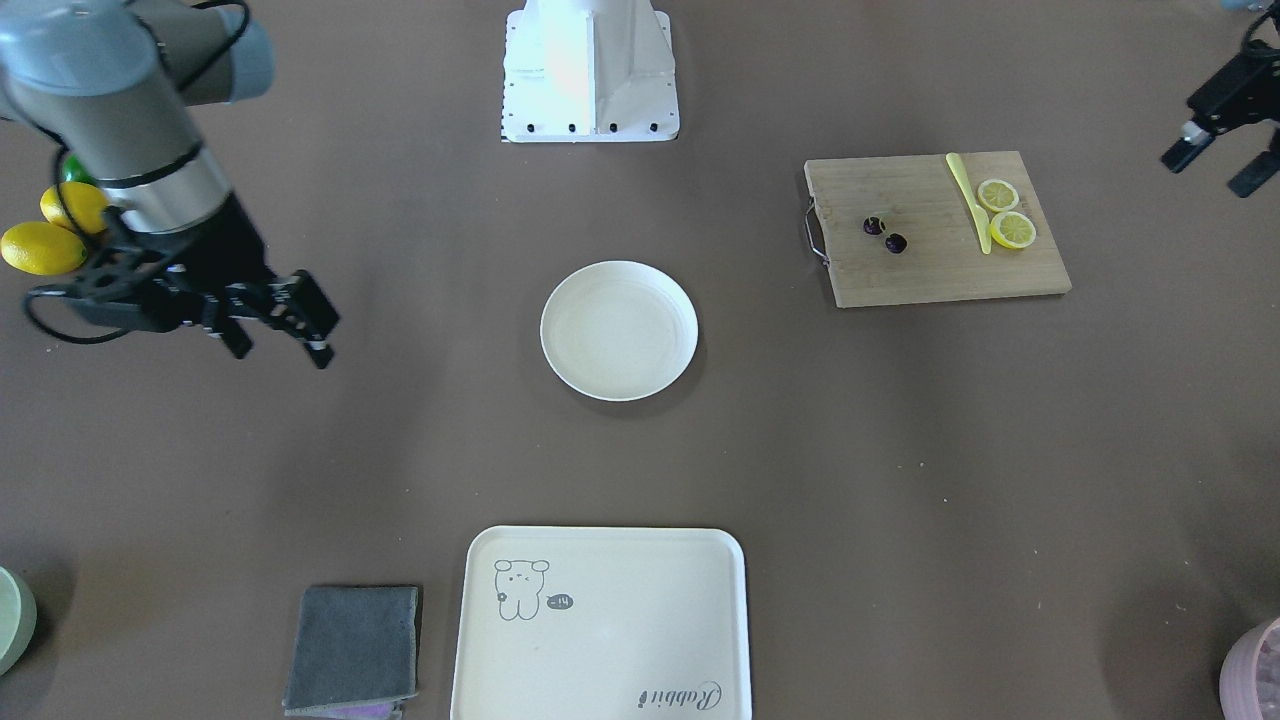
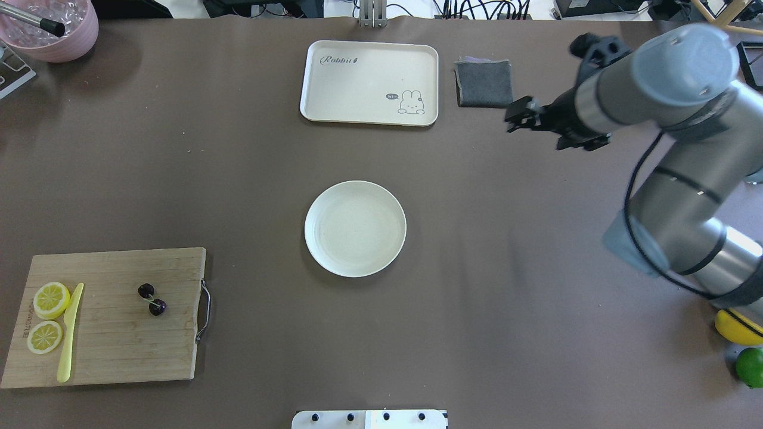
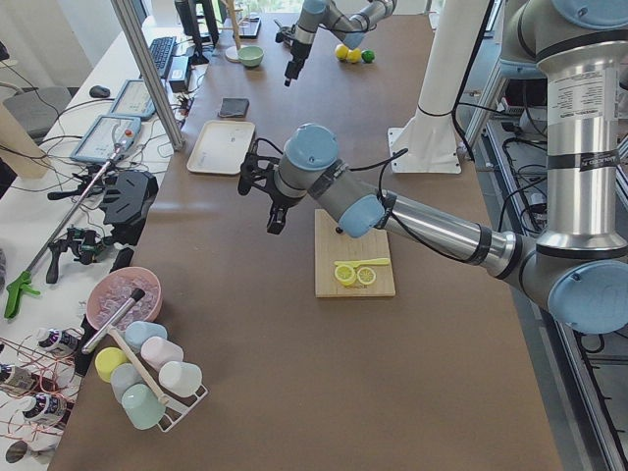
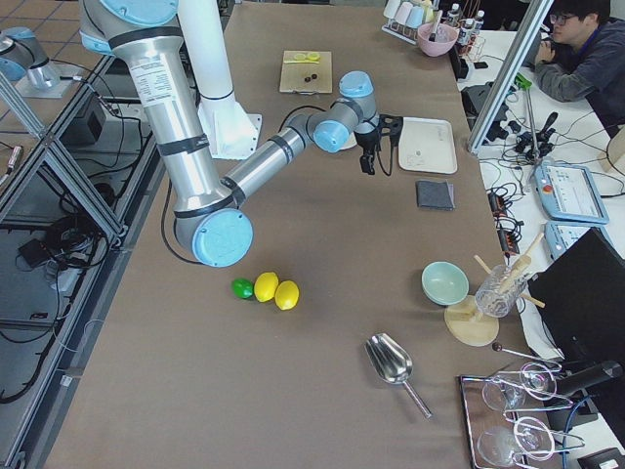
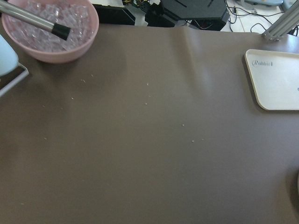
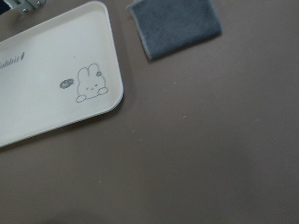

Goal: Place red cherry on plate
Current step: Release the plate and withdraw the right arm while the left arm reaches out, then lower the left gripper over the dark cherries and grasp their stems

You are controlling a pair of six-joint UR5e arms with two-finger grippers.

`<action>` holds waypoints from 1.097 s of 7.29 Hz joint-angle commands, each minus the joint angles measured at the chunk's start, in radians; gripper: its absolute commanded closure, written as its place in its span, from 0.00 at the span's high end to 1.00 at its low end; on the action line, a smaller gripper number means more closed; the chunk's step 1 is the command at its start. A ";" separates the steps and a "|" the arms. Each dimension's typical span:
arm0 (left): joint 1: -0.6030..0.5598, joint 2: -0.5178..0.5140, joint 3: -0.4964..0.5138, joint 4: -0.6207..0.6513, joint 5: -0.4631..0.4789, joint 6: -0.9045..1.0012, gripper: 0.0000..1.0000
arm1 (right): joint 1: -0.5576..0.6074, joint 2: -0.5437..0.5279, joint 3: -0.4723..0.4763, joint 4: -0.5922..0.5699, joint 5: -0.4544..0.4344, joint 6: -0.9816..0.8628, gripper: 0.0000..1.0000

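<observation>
Resting on board (image 1: pixel 940 270), red cherry (image 1: pixel 896 243), well apart from plate (image 1: pixel 619 330), left pincer (image 1: pixel 1205 175) edge-cropped, spread, right pincer (image 1: pixel 283 356) spread

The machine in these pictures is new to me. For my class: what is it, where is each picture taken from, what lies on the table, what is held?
A robot with two arms, each ending in a two-finger claw. Two pictures look down on the table, two look along it from its ends, two come from wrist cameras. On it lie a plate, a tray, a cloth and a board carrying the red cherry and lemon slices. The left claw and right claw are open, empty.
</observation>
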 commanded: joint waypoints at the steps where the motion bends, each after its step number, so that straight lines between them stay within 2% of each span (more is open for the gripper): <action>1: 0.350 -0.005 -0.059 0.000 0.253 -0.236 0.97 | 0.293 -0.187 -0.008 -0.004 0.191 -0.434 1.00; 2: 0.482 0.016 -0.059 0.003 0.370 -0.247 0.97 | 0.419 -0.227 -0.026 -0.062 0.240 -0.642 1.00; 4: 0.648 0.091 -0.056 0.002 0.518 -0.260 0.98 | 0.565 -0.243 -0.054 -0.224 0.242 -0.987 1.00; 5: 0.722 0.087 -0.041 0.000 0.578 -0.302 0.97 | 0.604 -0.255 -0.078 -0.249 0.239 -1.085 1.00; 6: 0.758 0.082 -0.032 -0.001 0.604 -0.304 0.89 | 0.635 -0.266 -0.098 -0.249 0.242 -1.151 1.00; 7: 0.773 0.072 -0.024 -0.001 0.611 -0.303 0.71 | 0.641 -0.268 -0.098 -0.248 0.242 -1.153 1.00; 8: 0.775 0.050 0.018 -0.012 0.611 -0.303 0.58 | 0.641 -0.268 -0.100 -0.248 0.242 -1.153 1.00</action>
